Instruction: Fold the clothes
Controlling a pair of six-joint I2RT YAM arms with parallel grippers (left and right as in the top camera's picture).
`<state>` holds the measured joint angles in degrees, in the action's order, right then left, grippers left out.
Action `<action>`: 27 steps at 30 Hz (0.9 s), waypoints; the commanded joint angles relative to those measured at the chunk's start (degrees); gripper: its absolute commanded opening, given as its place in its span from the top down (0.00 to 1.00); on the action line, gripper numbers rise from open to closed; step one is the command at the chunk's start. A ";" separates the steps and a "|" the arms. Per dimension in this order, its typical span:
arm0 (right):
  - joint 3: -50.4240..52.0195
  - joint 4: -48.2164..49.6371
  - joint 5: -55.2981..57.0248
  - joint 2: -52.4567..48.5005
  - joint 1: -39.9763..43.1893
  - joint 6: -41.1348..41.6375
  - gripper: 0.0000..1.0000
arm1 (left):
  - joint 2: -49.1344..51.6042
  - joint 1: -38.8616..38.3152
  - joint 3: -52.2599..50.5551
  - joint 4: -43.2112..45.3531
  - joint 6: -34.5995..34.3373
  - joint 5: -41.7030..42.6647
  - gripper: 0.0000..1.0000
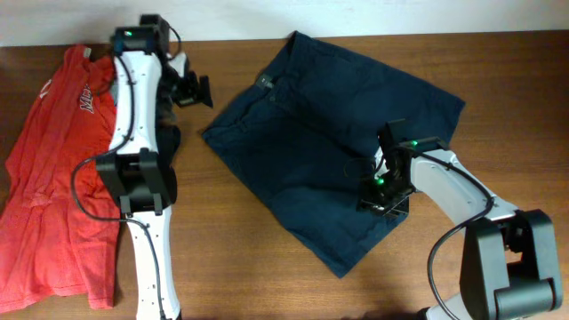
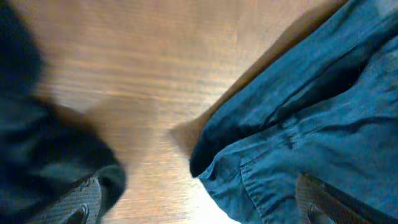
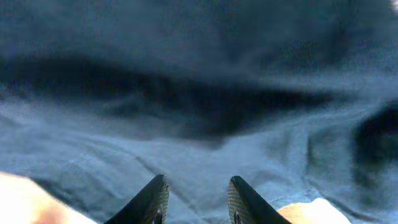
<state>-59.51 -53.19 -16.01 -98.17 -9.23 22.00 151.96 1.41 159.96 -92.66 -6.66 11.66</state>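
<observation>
**Current State: Garments and Grippers**

The wooden table [image 1: 240,258] carries two garments. You will find the red T-shirt [image 1: 53,187] spread flat along the left edge. It runs from the far side to the near side. The navy shorts [image 1: 320,133] lie open at centre right, turned at an angle, with the waistband toward the far side. A small dark cloth [image 1: 169,138] sits partly hidden under the left arm.

The left gripper [image 1: 197,91] hangs over bare wood between the T-shirt and the shorts, near the far left corner of the shorts. Its fingers [image 2: 78,205] are spread wide and grasp nothing.

The right gripper [image 1: 382,200] is over the near right part of the shorts. Its fingers [image 3: 154,199] stand a narrow gap apart, and you cannot tell whether they pinch any fabric.
</observation>
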 commanded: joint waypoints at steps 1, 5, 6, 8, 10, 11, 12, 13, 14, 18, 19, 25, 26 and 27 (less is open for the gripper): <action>0.42 0.85 4.52 -1.01 1.07 3.02 0.64 | -4.96 0.68 8.22 -2.01 0.74 -1.68 0.01; 0.44 2.27 8.17 -1.31 2.27 4.09 0.65 | -6.08 0.55 13.20 -3.41 1.68 -1.64 0.01; 0.44 2.56 9.18 -1.51 2.71 4.26 0.65 | -6.19 0.46 14.03 -3.72 2.51 -1.62 0.01; 0.46 2.93 12.22 -2.47 3.74 5.49 0.64 | -6.29 0.35 14.71 -4.04 3.76 -1.62 0.01; 0.46 3.48 13.73 -3.61 4.87 5.53 0.64 | -6.43 0.09 14.73 -4.04 4.85 -1.60 0.01; 0.46 4.07 13.75 -4.66 5.86 5.51 0.64 | -6.43 -0.02 14.73 -4.04 5.03 -1.62 0.01; 0.46 4.24 13.73 -5.11 6.23 5.49 0.64 | -6.43 -0.02 14.73 -4.04 5.03 -1.62 0.01; 0.46 4.63 13.70 -6.60 7.45 5.51 0.64 | -6.43 -0.02 14.73 -4.04 5.03 -1.62 0.01; 0.46 4.79 13.70 -7.41 8.13 5.51 0.64 | -6.43 -0.02 14.73 -4.04 5.03 -1.62 0.01; 0.44 5.46 13.73 -10.45 11.41 5.27 0.64 | -6.43 -0.02 14.73 -4.04 5.05 -1.62 0.01; 0.44 5.77 13.75 -10.99 12.37 5.25 0.64 | -6.43 -0.02 14.73 -4.04 5.05 -1.62 0.01; -0.22 10.51 13.73 -11.50 21.03 1.88 0.64 | -6.43 -0.24 14.73 -4.04 6.56 -1.62 0.01; -0.55 11.39 13.68 -11.50 22.34 0.90 0.64 | -6.43 -0.31 14.73 -4.04 6.80 -1.62 0.01; -0.96 12.52 13.40 -11.50 23.63 -0.13 0.64 | -6.43 -0.39 14.73 -4.04 7.41 -1.62 0.01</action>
<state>-61.36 -44.21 -7.60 -105.14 8.93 25.63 146.15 1.41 174.23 -96.62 -1.74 10.46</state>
